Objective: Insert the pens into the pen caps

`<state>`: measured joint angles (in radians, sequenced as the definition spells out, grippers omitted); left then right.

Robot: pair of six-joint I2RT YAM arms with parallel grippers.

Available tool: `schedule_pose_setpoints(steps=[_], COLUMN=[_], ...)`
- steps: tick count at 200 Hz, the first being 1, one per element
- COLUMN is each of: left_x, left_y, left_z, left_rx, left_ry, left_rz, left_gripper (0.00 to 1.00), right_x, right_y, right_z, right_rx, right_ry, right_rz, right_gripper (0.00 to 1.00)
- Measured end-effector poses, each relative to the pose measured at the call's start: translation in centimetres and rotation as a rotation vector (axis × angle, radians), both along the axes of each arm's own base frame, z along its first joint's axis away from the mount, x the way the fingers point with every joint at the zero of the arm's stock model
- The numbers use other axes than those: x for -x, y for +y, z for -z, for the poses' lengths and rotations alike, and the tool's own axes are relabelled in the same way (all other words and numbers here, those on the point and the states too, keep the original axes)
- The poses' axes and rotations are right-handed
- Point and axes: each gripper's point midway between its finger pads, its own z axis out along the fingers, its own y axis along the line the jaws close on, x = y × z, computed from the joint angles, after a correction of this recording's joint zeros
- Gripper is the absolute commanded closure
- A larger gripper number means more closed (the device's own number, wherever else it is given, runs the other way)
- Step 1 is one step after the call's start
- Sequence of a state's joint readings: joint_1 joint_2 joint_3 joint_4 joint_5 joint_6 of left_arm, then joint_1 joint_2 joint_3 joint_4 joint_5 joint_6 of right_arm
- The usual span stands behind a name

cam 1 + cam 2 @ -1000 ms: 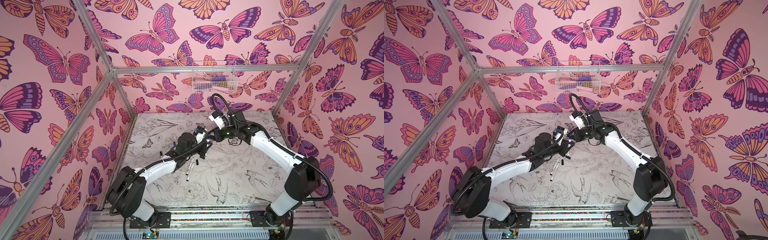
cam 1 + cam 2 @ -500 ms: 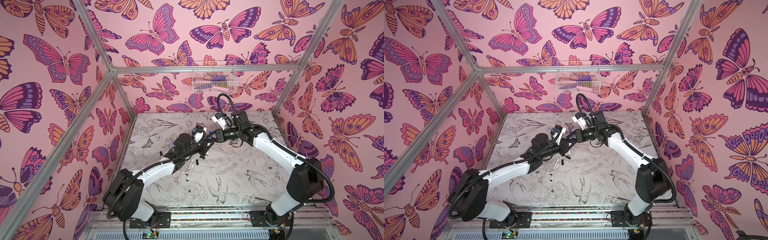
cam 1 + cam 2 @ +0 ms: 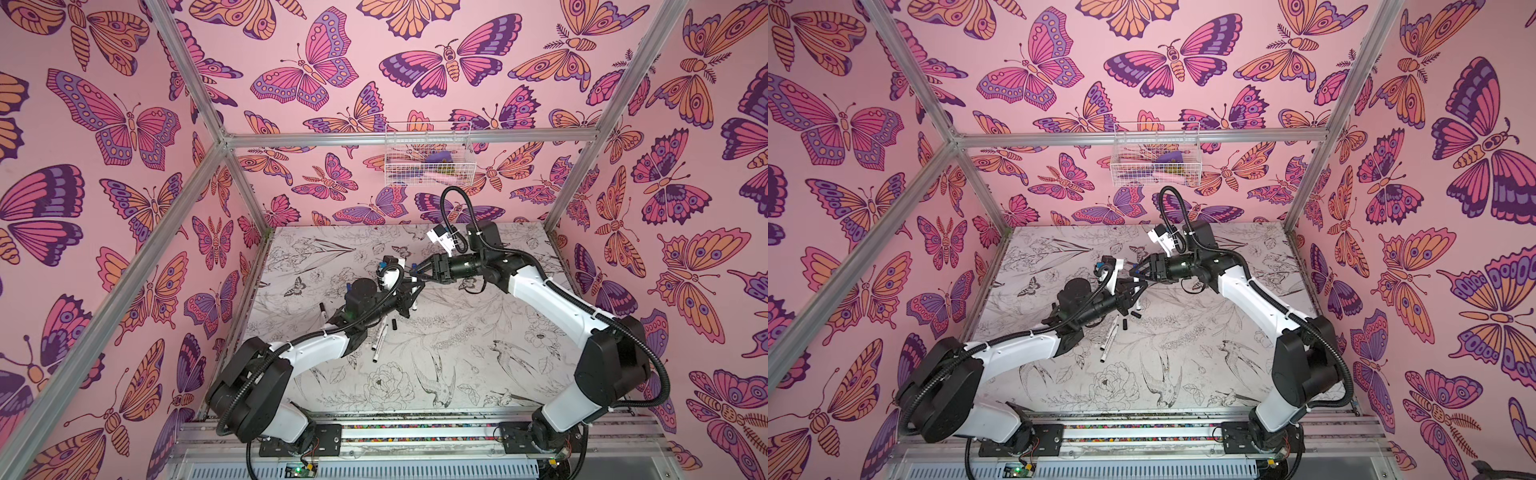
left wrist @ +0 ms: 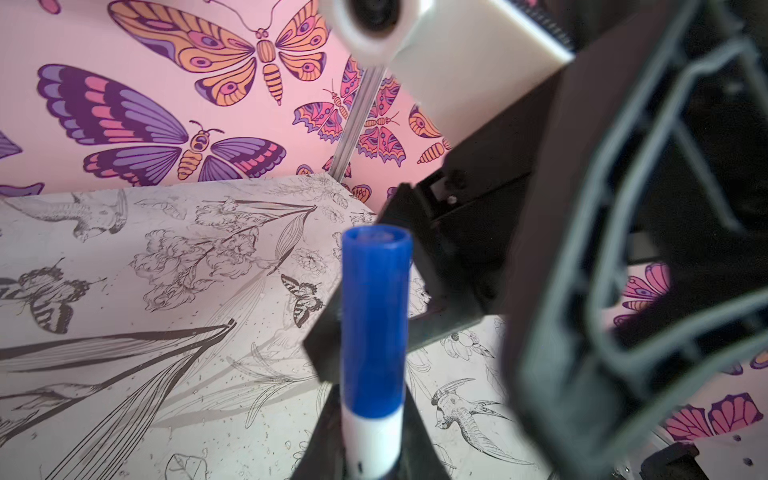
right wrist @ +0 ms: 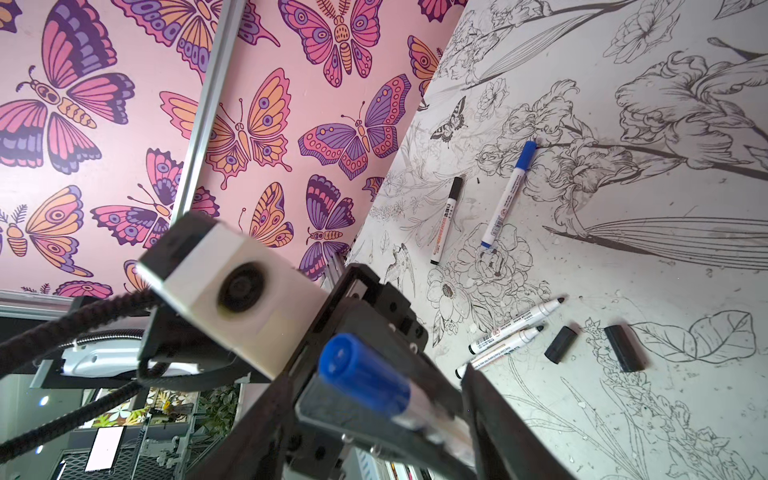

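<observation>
Presently listed, seven entries.

1. held pen (image 4: 372,442): white barrel with a blue cap (image 4: 374,324) seated on its end. It is raised off the table (image 3: 478,353), a little toward 12 o'clock from centre.
2. left jaws: pinching that barrel below the cap.
3. right jaws: spread, reaching from 3 o'clock with a finger on either side of the blue cap. Whether either finger touches it cannot be told.
4. uncapped pens (image 5: 516,324): two, with black tips, lying side by side on the table toward 8 o'clock from centre.
5. black caps (image 5: 561,344): two, lying apart from each other, just beside those tips.
6. black-capped pen (image 5: 445,222) and blue-capped pen (image 5: 505,197): flat on the table toward 9 o'clock, near each other and apart from the uncapped pair.
7. wire basket (image 3: 428,156): hung on the back wall at 12 o'clock.
</observation>
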<state>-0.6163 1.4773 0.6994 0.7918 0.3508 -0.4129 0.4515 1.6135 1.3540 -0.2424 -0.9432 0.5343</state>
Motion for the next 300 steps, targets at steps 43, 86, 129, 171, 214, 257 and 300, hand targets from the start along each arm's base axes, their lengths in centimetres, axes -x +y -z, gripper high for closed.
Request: schedule_pose_setpoints(steps=[43, 86, 129, 171, 214, 257, 300], left_x=[-1.5, -1.4, -2.0, -0.5, -0.7, -1.3, -1.4], left_y=[4.8, 12.0, 19.1, 22.8, 24.1, 24.1, 24.1], left_z=[3.9, 6.1, 11.4, 17.5, 19.1, 19.3, 19.6], left_rx=[-0.006, -0.079, -0.167, -0.281, -0.345, -0.358, -0.372], left_ry=[0.127, 0.258, 0.484, 0.704, 0.796, 0.808, 0.829], left_rz=[-0.161, -0.399, -0.626, -0.732, -0.778, -0.78, -0.777], left_gripper=[1.0, 1.0, 1.0, 1.0, 0.98, 0.82, 0.69], right_x=[-1.6, -2.6, -2.7, -2.6, -2.4, -2.3, -2.3], right_y=[-3.9, -5.6, -5.8, -6.0, -6.1, -6.2, -6.2], right_z=[-1.4, -0.7, -0.1, 0.5, 1.1, 1.4, 1.5], right_rx=[-0.004, 0.036, 0.056, 0.075, 0.097, 0.107, 0.109], right_ry=[-0.025, -0.027, -0.011, 0.009, 0.017, 0.021, 0.025], right_rz=[0.13, 0.211, 0.226, 0.229, 0.225, 0.227, 0.227], right_gripper=[0.34, 0.35, 0.36, 0.37, 0.38, 0.38, 0.4])
